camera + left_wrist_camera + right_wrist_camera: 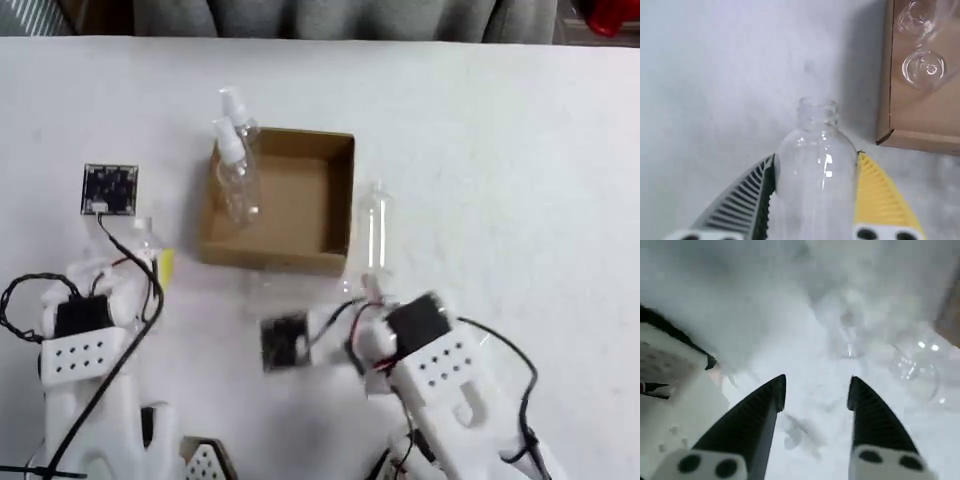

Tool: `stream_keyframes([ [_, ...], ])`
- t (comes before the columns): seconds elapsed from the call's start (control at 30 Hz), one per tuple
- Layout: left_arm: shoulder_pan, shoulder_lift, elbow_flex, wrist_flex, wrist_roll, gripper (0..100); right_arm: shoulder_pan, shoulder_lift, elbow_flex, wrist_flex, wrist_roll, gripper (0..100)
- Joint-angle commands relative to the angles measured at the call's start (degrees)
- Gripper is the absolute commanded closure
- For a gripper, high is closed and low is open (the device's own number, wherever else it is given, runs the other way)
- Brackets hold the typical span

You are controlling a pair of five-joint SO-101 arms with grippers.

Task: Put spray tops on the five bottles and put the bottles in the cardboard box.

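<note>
- The left gripper (817, 156) is clamped on a clear plastic bottle with no top (816, 190).
- Its grey ribbed finger (757, 192) presses one side of that bottle. Its yellow ribbed finger (875, 195) presses the other side.
- The bottle's screw neck is bare and open.
- In the high view, this held bottle is near the left wall of the brown cardboard box (335, 190), a little apart from it. I cannot tell if it stands on the table or is lifted off it.
- The box is open at the top and sits in the middle of the white table (500, 120).
- Two clear bottles with white spray tops (235, 165) are inside the box. They lean on its left wall, and their tops stick out over the far left corner.
- The left wrist view shows the round bottoms of these two bottles inside the box.
- A second clear bottle with no top (375, 228) lies on its side on the table, just beside the right wall of the box.
- The right gripper (815, 385) has two black fingers that are apart. They hold nothing and hang over the table.
- In the high view, the right arm (440, 365) is close to the near right corner of the box.
- Past the black fingers there are some blurry see-through shapes on the table. I cannot tell what they are.
</note>
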Motion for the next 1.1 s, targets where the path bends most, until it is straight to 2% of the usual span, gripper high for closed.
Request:
stream_keyframes([
  [0.0, -0.75, -0.22, -0.44, -1.58, 0.35, 95, -3.82, 0.31, 3.6, -6.11, 3.08, 79.3],
  [0.23, -0.75, -0.22, -0.35, -1.58, 0.35, 95, -5.05, 0.75, 13.63, -24.75, 3.25, 79.3],
  [0.63, -0.75, -0.4, -0.35, -1.58, 0.35, 95, -7.16, 0.92, 20.75, -35.3, 3.25, 79.4],
  [0.87, -0.75, -0.31, -0.35, -1.58, 0.26, 95, -7.16, 1.01, 21.1, -37.32, 2.99, 79.4],
  [1.07, -0.75, -0.31, -0.35, -1.58, 0.26, 95, -7.16, 8.4, 21.1, -43.47, 2.99, 79.4],
])
